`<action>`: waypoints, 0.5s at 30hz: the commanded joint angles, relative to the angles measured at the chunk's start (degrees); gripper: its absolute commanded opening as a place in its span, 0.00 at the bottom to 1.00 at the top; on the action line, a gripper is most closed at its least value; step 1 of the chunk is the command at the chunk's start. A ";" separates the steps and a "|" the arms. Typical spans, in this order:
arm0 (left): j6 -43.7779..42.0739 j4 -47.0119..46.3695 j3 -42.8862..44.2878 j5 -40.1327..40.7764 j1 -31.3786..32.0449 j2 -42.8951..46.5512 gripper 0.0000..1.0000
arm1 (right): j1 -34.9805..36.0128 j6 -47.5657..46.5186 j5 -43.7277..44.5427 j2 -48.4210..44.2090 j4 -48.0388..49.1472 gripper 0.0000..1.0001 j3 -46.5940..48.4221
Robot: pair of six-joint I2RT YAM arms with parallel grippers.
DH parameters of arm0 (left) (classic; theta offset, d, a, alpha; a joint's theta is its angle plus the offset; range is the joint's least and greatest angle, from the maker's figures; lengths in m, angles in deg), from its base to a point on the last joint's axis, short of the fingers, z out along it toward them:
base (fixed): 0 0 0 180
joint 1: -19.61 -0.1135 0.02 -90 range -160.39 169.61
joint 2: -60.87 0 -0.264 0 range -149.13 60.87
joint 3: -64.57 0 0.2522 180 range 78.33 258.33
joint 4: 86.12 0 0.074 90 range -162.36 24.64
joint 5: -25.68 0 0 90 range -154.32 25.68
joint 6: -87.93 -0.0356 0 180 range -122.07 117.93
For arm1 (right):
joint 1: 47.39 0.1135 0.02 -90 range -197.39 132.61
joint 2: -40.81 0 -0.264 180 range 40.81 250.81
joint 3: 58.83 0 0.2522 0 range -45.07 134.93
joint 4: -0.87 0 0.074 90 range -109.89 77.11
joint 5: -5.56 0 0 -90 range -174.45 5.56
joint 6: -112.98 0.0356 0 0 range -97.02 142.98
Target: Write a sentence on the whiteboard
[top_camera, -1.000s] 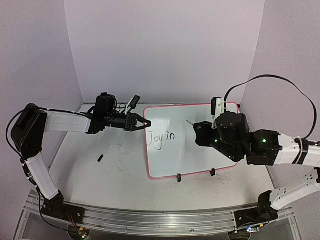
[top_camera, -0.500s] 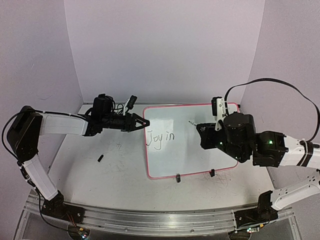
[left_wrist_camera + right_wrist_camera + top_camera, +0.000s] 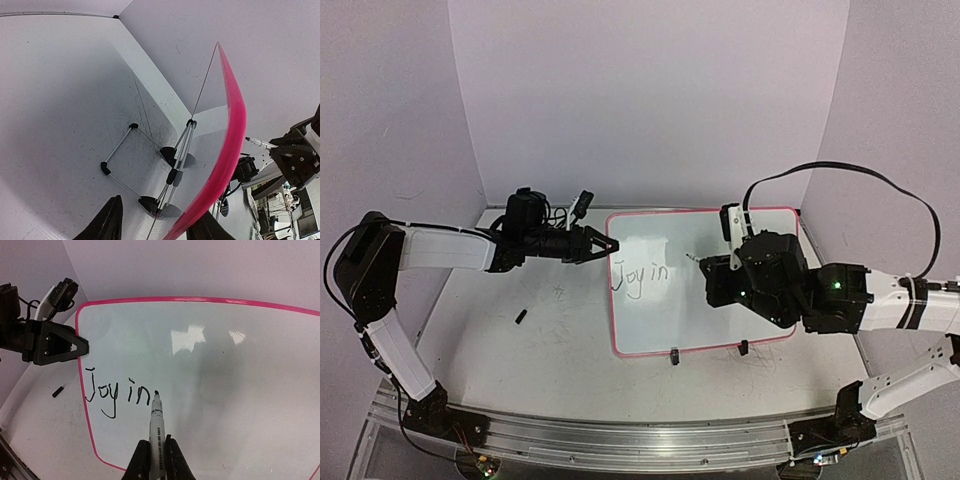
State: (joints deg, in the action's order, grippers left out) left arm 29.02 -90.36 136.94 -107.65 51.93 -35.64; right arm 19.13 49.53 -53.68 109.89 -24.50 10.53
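The whiteboard [image 3: 660, 320] is propped at a tilt on the table, pink-edged, with "Joy in" written in black near its left edge [image 3: 115, 390]. My right gripper [image 3: 713, 270] hovers over the board's middle, shut on a white marker [image 3: 157, 432]. The marker's black tip [image 3: 156, 392] sits just right of the "n". My left gripper [image 3: 612, 246] is at the board's left edge. In the left wrist view its two dark fingertips [image 3: 107, 222] stand apart, with the pink edge [image 3: 235, 125] running between them, close to the right one.
A small black cap [image 3: 521, 317] lies on the scribbled grey tabletop left of the board. Two black clips [image 3: 675, 355] sit on the board's near edge. Walls close in the back and both sides. A black cable [image 3: 880, 185] loops above the right arm.
My right arm has carried the marker left and nearer, and its tip now sits beside the "n". The left gripper has shifted slightly at the board's edge.
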 commanded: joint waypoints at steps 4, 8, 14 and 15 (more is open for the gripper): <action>-0.22 -0.63 2.18 1.92 -0.59 -0.12 0.46 | -0.13 -1.33 0.55 1.61 2.20 0.00 3.08; -0.83 -0.84 1.74 3.39 -0.59 0.89 0.41 | -0.13 -1.50 1.72 1.34 2.19 0.00 2.02; -2.79 -1.20 0.90 4.87 0.17 1.35 0.36 | -2.84 0.94 0.64 -1.13 0.30 0.00 -0.40; -3.04 -1.29 0.92 4.91 0.42 1.21 0.36 | -3.32 0.70 -0.88 -1.45 0.55 0.00 -0.90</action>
State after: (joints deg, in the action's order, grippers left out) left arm 28.19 -90.80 136.98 -106.10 51.95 -35.64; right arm 17.98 49.15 -53.03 110.98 -23.70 11.09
